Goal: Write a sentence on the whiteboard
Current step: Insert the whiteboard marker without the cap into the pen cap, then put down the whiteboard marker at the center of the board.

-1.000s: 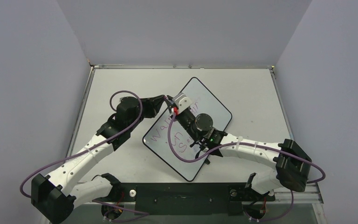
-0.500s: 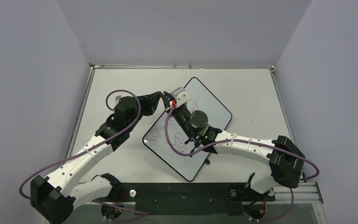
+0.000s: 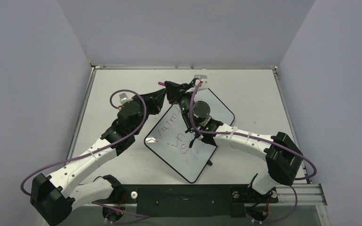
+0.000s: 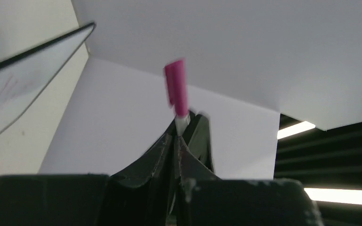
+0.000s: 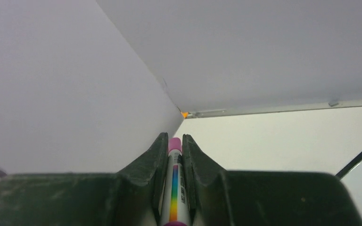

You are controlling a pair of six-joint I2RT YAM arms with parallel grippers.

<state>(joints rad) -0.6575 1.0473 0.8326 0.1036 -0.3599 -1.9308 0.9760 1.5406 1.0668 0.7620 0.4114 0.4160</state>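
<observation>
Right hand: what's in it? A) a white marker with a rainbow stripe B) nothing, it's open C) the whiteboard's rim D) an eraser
A: in the right wrist view the right hand is shut on a white marker with a rainbow stripe, its pink end showing between the fingertips.

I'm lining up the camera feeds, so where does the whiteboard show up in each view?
Top external: the whiteboard lies in the centre, turned diagonally.
Left wrist: the whiteboard sits upper left, seen aslant.
Right wrist: only a sliver of its black rim, lower right.
Shared landmark: that black rim.
</observation>
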